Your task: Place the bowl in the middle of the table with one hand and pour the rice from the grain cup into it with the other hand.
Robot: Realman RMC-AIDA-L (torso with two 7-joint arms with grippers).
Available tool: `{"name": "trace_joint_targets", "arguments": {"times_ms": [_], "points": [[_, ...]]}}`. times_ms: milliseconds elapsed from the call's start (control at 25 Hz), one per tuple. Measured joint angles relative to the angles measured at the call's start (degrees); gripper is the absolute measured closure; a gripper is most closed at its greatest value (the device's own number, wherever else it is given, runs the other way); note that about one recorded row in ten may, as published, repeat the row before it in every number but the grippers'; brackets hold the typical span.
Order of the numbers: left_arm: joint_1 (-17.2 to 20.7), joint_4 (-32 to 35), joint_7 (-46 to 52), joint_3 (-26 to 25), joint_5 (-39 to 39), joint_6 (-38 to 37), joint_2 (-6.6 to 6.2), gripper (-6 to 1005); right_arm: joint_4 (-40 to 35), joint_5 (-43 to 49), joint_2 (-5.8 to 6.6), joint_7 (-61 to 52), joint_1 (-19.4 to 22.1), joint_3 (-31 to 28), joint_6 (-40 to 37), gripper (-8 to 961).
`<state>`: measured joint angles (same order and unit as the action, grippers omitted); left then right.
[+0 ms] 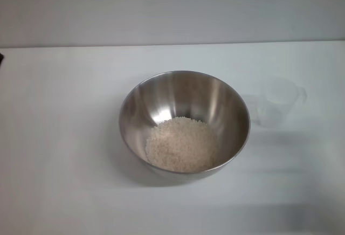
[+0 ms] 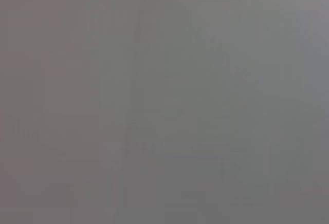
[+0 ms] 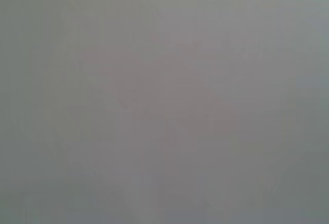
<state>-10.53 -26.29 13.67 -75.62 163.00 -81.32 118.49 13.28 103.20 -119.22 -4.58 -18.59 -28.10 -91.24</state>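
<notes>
Head view: round stainless bowl, shiny brushed inside, sits center frame on flat white table. Heap of small off-white rice grains lies in its bottom, toward the near side. Clear plastic grain cup stands upright just right of bowl, looks empty. Neither gripper in view, so fingers can't be told; both wrist views show only featureless grey.

Shiny silver bowl, off-white rice, clear colourless grain cup, plain white table.
</notes>
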Motion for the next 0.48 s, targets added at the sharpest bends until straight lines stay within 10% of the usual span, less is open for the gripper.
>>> {"name": "trace_joint_targets", "arguments": {"times_ms": [120, 480], "points": [[-0.16, 0.21, -0.26, -2.10, -0.08, 1.59, 0.09, 263, -0.77, -0.10, -0.02, 0.02, -0.96, -1.89, -0.71, 317], [-2.25, 3.21, -2.42, -6.40, -0.14, 2.71, 0.18, 186, -1.79, -0.45, -0.05, 0.13, -2.62, -3.47, -0.70, 317]]}}
